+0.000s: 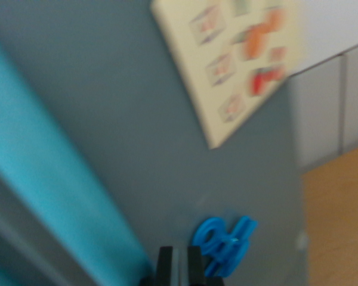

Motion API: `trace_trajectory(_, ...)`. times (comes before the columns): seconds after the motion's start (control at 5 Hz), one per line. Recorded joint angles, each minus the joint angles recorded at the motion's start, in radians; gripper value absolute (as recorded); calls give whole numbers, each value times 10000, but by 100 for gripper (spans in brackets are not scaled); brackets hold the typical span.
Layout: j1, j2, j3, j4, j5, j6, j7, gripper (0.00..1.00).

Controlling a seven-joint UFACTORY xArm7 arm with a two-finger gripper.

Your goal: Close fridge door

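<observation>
One hand (pixel 179 265) is showing at the bottom edge, fingers nearly touching, pointing at the grey fridge door (pixel 137 119) beside a blue clip (pixel 224 244).

One grey-blue flat fridge door (pixel 143 119) is filling most of the blurred wrist view, and one cream rectangular sheet (pixel 227 59) is hanging on it. One bright blue plastic clip-like piece (pixel 224 241) is sitting low on it. One turquoise band (pixel 53 196) is running along its edge.
</observation>
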Motion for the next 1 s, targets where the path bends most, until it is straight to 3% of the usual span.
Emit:
trace_trajectory(0.2,0,346,368,256,0,0,0,100)
trace_trajectory(0.4,0,346,368,256,0,0,0,100)
trace_trajectory(0.6,0,737,605,698,0,0,0,100)
trace_trajectory(0.8,0,737,605,698,0,0,0,100)
trace_trajectory(1.0,0,1127,822,1139,0,0,0,100)
